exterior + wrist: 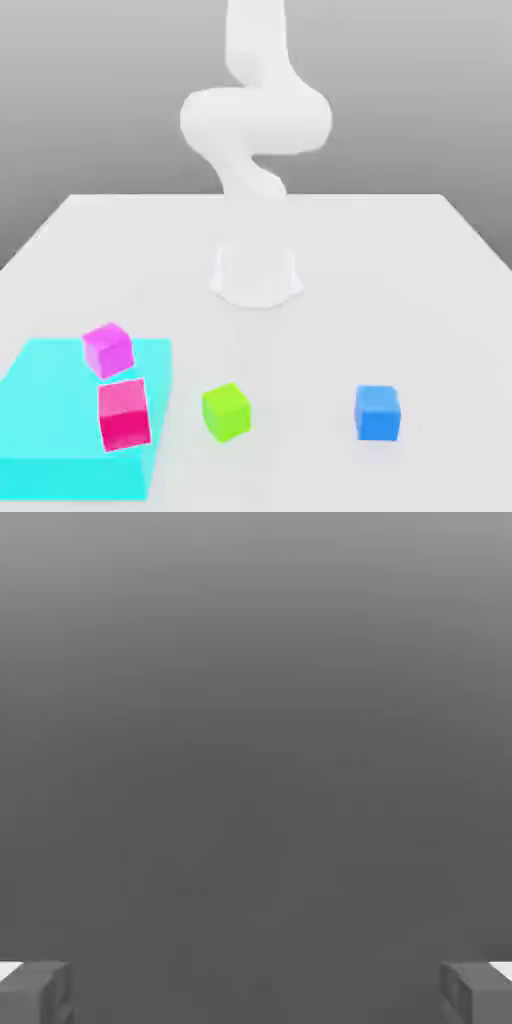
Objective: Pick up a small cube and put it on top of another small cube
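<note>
Nearest the exterior camera, a cyan mat [40, 440] is carrying a red cube [124, 413] and a magenta cube [108, 349], with a green cube [226, 411] and blue cube [377, 412] sitting square on the table [400, 260], none showing a long axis. Seen from the hand camera, the gripper [256, 992] is holding its fingertips [35, 990] wide apart on nothing, facing grey backdrop, so every cube is lying well below and away from them.

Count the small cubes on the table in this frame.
4. The magenta cube and pink cube sit on the cyan platform; the green cube and blue cube rest on the white table.
</note>
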`<control>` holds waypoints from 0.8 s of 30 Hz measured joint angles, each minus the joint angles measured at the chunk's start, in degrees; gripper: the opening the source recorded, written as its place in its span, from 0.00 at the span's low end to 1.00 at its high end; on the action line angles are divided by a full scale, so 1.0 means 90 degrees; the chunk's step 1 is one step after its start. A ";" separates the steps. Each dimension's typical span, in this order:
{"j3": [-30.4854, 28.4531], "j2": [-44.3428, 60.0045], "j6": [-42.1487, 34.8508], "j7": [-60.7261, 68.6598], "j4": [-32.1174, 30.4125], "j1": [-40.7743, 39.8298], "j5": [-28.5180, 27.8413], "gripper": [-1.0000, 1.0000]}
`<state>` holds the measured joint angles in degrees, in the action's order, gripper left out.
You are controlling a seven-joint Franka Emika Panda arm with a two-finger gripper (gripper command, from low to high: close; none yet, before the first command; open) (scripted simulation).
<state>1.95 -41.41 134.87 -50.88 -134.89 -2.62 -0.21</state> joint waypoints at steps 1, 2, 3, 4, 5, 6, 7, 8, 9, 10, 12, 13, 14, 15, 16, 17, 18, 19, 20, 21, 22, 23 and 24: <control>0.0097 0.0241 0.0168 -0.0280 -0.0164 -0.0129 -0.0021 0.50; 0.0192 0.0478 0.0332 -0.0554 -0.0323 -0.0257 -0.0040 0.50; 0.0279 0.0713 0.0493 -0.0827 -0.0479 -0.0377 -0.0064 0.50; 0.0363 0.0945 0.0652 -0.1097 -0.0633 -0.0493 -0.0088 0.50; 0.0442 0.1176 0.0810 -0.1366 -0.0787 -0.0605 -0.0113 0.50; 0.0519 0.1406 0.0966 -0.1634 -0.0939 -0.0717 -0.0138 0.50; 0.0595 0.1636 0.1123 -0.1901 -0.1092 -0.0828 -0.0160 0.50; 0.0663 0.1868 0.1281 -0.2171 -0.1245 -0.0932 -0.0187 0.50; 0.0735 0.2103 0.1437 -0.2441 -0.1399 -0.1041 -0.0211 0.50; 0.0794 0.2341 0.1599 -0.2717 -0.1555 -0.1140 -0.0237 0.50; 0.0899 0.2832 0.1932 -0.3280 -0.1874 -0.1326 -0.0283 0.50; 0.0952 0.3087 0.2104 -0.3563 -0.2038 -0.1421 -0.0297 0.50; 0.0978 0.3351 0.2284 -0.3859 -0.2207 -0.1492 -0.0319 0.50; 0.1016 0.3597 0.2453 -0.4122 -0.2368 -0.1569 -0.0317 0.50; 0.1025 0.3834 0.2618 -0.4378 -0.2526 -0.1613 -0.0313 0.50; 0.1014 0.4065 0.2777 -0.4618 -0.2681 -0.1635 -0.0289 0.50; 0.1015 0.4291 0.2939 -0.4831 -0.2837 -0.1674 -0.0232 0.50; 0.1013 0.4514 0.3101 -0.5013 -0.2984 -0.1673 -0.0146 0.50; 0.0993 0.4728 0.3266 -0.5148 -0.3032 -0.1666 -0.0163 0.50; 0.0947 0.4940 0.3433 -0.5266 -0.3035 -0.1652 -0.0238 0.50; 0.0876 0.5151 0.3601 -0.5381 -0.3014 -0.1609 -0.0348 0.50; 0.0775 0.5364 0.3770 -0.5493 -0.2983 -0.1538 -0.0476 0.50; 0.0667 0.5577 0.3942 -0.5607 -0.2947 -0.1466 -0.0621 0.50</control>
<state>7.95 8.78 170.34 -101.34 -161.42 -15.81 -5.80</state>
